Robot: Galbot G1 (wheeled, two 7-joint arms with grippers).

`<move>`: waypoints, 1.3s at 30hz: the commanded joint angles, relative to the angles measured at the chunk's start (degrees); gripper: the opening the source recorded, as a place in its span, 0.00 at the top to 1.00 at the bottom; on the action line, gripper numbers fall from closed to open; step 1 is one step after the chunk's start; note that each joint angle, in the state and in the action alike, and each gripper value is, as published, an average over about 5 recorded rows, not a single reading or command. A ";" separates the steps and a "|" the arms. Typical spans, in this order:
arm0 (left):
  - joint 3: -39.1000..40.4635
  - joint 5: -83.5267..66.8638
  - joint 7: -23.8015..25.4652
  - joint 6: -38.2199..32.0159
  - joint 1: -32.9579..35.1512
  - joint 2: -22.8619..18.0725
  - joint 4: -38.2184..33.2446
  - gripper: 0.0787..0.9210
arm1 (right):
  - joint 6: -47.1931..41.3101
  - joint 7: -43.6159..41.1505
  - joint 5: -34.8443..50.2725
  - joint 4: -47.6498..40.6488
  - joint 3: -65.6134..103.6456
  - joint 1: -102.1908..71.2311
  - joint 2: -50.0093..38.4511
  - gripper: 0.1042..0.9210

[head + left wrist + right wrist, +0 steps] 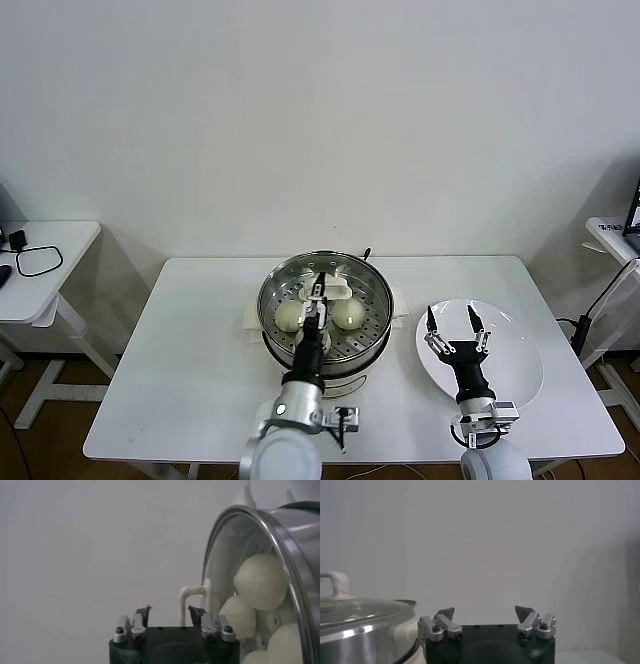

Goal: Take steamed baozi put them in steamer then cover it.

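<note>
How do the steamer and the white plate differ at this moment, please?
The steamer is deep shiny steel; the plate is flat and white. The steamer is lidded, baozi inside; the plate lies uncovered. The left end effector hangs over the steamer, the right end effector over the plate. Both are round.

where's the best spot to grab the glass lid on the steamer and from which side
Grip the white handle at the centre of the glass lid, coming straight down from above, jaws across its thin arch. The lid lies flat on the steamer, its dome smooth and too wide to span, so the raised handle is likely the only good hold.
</note>
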 commanded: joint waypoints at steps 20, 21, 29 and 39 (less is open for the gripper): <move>-36.28 -81.37 -5.88 -21.89 20.12 -2.58 -11.17 0.12 | -11.49 0.13 1.48 12.91 2.42 -2.55 -1.42 0.12; -36.51 -81.71 -5.78 -21.98 20.15 -2.67 -11.06 0.12 | -11.52 0.16 1.44 13.01 2.41 -2.61 -1.34 0.12; -37.03 -82.49 -4.74 -23.68 20.60 -2.04 -9.14 0.12 | -11.51 0.83 0.48 13.84 2.72 -3.43 -1.06 0.12; -37.46 -82.80 -4.44 -23.99 20.53 -1.92 -8.66 0.12 | -12.50 0.90 -0.50 15.10 3.31 -4.46 -0.68 0.12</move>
